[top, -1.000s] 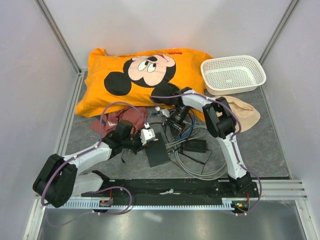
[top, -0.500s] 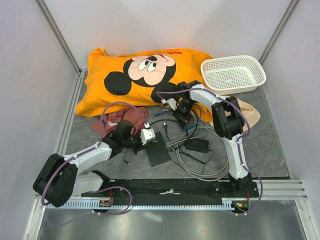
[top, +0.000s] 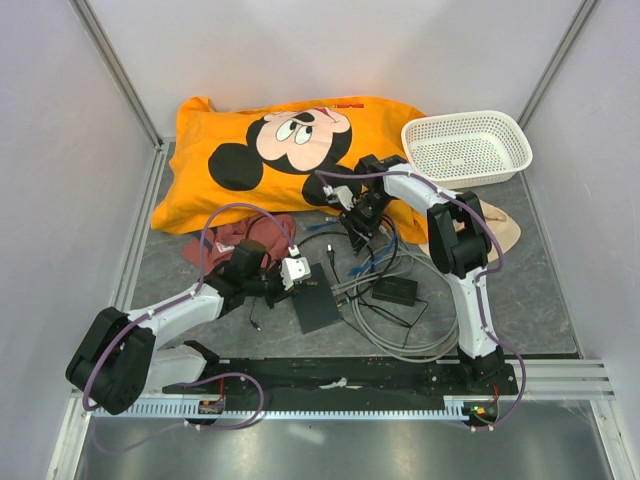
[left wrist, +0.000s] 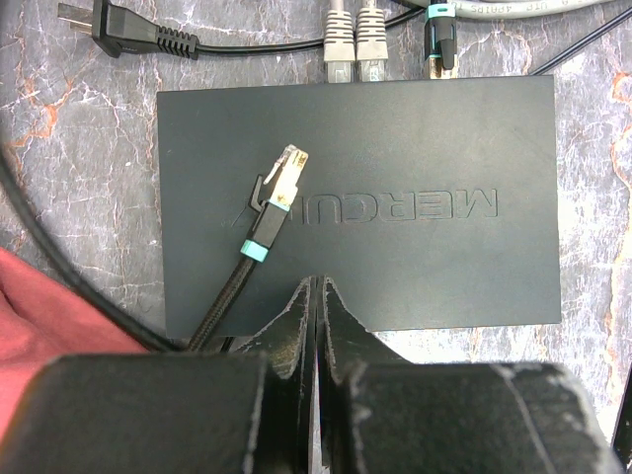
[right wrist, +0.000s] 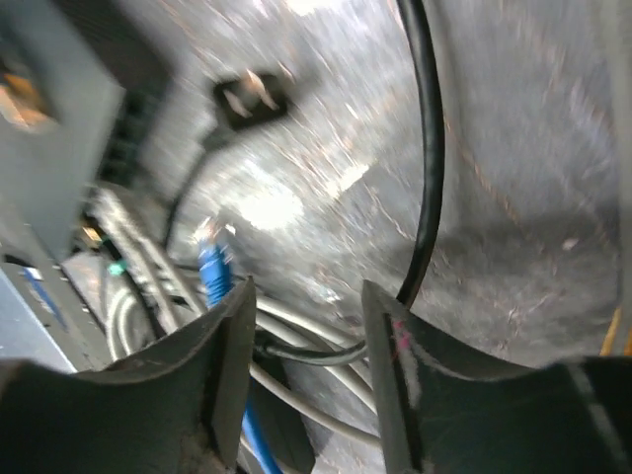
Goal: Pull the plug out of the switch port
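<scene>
The dark grey switch box (top: 316, 302) lies flat on the table between the arms; it also fills the left wrist view (left wrist: 415, 138). Two grey plugs (left wrist: 354, 41) and a black plug with a teal band (left wrist: 439, 38) sit in ports along its far edge. A loose clear-tipped plug on a black braided cable (left wrist: 281, 183) lies on top of the box. My left gripper (left wrist: 316, 288) is shut and empty, its tips over the box's near edge. My right gripper (right wrist: 306, 306) is open and empty above grey cables, with a loose blue plug (right wrist: 212, 269) beside its left finger.
A black adapter brick (top: 394, 291) and coiled grey cables (top: 400, 335) lie right of the switch. A black power plug (left wrist: 123, 30) lies past its far left corner. An orange pillow (top: 290, 150), white basket (top: 465, 148), red cloth (top: 245, 238) and beige cloth (top: 497, 222) lie behind.
My right gripper has moved back and away from the switch's far edge, towards the pillow. The left arm and the switch have not moved.
</scene>
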`<state>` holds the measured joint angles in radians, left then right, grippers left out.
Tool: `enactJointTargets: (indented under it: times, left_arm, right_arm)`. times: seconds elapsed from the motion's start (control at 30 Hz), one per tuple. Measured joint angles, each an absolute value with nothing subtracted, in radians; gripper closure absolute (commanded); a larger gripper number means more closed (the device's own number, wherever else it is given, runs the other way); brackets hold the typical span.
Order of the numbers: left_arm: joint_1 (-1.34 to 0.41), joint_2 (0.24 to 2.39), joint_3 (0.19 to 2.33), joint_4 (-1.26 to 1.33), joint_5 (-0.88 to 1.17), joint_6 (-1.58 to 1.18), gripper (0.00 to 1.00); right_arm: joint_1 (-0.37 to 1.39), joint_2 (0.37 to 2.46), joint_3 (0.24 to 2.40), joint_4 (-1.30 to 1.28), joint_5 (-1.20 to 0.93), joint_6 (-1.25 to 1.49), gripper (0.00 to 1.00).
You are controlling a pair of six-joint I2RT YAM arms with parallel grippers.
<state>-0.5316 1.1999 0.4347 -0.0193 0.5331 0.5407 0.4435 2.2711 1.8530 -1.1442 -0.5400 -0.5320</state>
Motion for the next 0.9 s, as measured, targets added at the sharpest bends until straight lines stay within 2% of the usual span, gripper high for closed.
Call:
enactJointTargets:
  times: [0.17, 0.47, 0.9]
  left_arm:
    - [-0.532, 1.2, 0.435, -0.019, 0.533, 0.541, 0.98]
    - [-0.532, 1.2, 0.435, -0.019, 0.533, 0.541, 0.99]
    - [-0.532, 1.2, 0.435, -0.019, 0.533, 0.541, 0.99]
  right_arm:
    - [0.44, 2.271, 1.906, -1.167, -0.662, -0.548, 0.39]
    - [0.463, 2.308, 1.922, -1.262, -0.811, -0.589, 0.39]
    - [0.587, 2.433, 1.957, -1.339, -0.894, -0.717, 0.43]
